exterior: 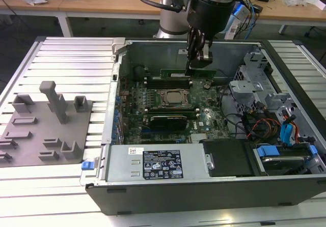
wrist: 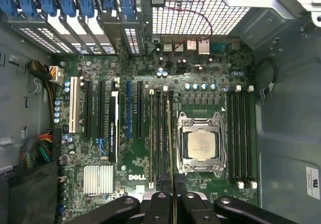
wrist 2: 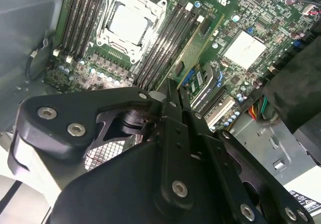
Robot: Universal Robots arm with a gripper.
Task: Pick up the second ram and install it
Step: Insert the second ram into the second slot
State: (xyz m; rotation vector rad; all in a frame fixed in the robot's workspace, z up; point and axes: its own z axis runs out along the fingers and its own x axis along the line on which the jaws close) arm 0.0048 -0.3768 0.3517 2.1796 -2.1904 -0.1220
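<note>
Exterior view: the second ram (exterior: 173, 74) — a long, thin green stick with dark chips — hangs level in the gripper (exterior: 191, 67), whose fingers are clamped on its upper edge. It sits over the motherboard (exterior: 209, 117), on the near side of the CPU socket (exterior: 170, 98); it may be touching a slot, but I cannot tell. From the exterior view's left: 1 grey moulded fixture plate (exterior: 46, 130) on the ribbed metal table (exterior: 76, 59), the open black case (exterior: 204, 196), then coloured cables (exterior: 275, 128) — tangled beside the silver drive cage (exterior: 249, 69).
</note>
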